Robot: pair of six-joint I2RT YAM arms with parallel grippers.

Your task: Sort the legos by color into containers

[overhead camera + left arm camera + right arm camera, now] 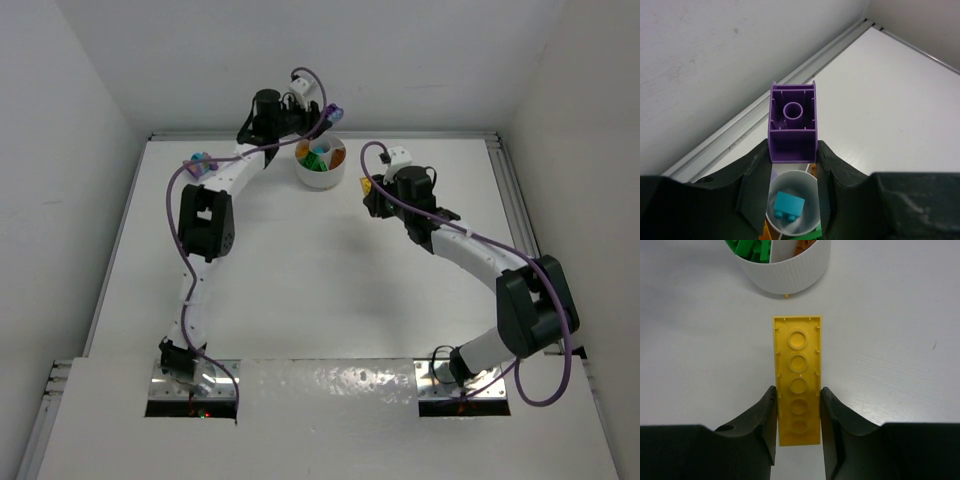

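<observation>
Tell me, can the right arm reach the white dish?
Probably yes: bare table lies between the right tool, gripping a yellow plate, and the dish. The left tool, holding a purple brick above the dish, might crowd it.

Between the matt black fingers (754, 182) of the left gripper (793, 149) sits a purple plastic brick (792, 120), its hollow underside the same purple throughout. Just below those fingers, a small teal-blue plastic brick (788, 206) lies in a plain white round well (802, 182). The right gripper (798, 392) has black fingers (757, 425) too, either side of a long, flat, bright yellow plastic plate (798, 355). Beyond the plate's far tip, a small round white plastic dish (790, 270) has a finely ribbed wall, with green bricks (747, 247) and orange-brown bricks (802, 246) inside.
</observation>
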